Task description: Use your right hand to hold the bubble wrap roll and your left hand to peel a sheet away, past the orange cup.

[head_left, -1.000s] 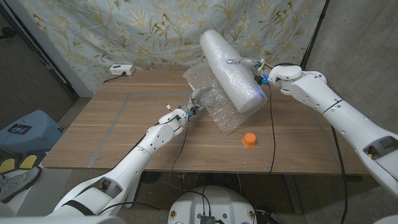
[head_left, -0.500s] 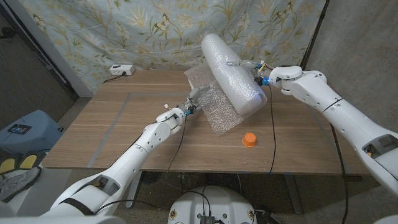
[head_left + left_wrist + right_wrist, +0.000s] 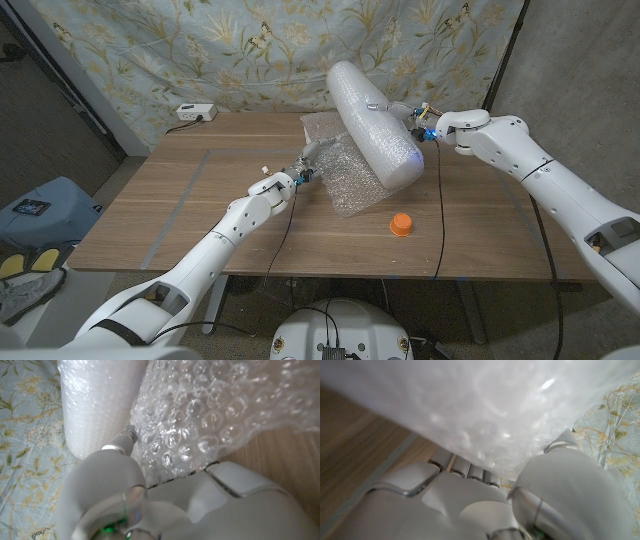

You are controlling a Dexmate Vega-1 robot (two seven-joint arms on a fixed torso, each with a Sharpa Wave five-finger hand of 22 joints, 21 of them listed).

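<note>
A big white bubble wrap roll (image 3: 375,125) leans tilted over the table's back right part. My right hand (image 3: 410,112) grips it from its right side; in the right wrist view the roll (image 3: 470,405) presses against my fingers (image 3: 465,467). A loose sheet (image 3: 345,170) hangs off the roll and lies on the wood. My left hand (image 3: 305,170) pinches that sheet's left edge; the left wrist view shows the sheet (image 3: 215,415) just past my hand (image 3: 125,485). A small orange cup (image 3: 401,223) stands in front of the roll, right of the sheet.
A white power strip (image 3: 195,112) lies at the table's back left edge. A floral curtain (image 3: 200,40) hangs behind the table (image 3: 180,200). A black cable (image 3: 438,220) drops from my right arm across the table's right part.
The roll has swung slightly right and more upright with my right hand. The sheet's front corner has pulled back, away from the orange cup. My left hand stays on the sheet's edge.
</note>
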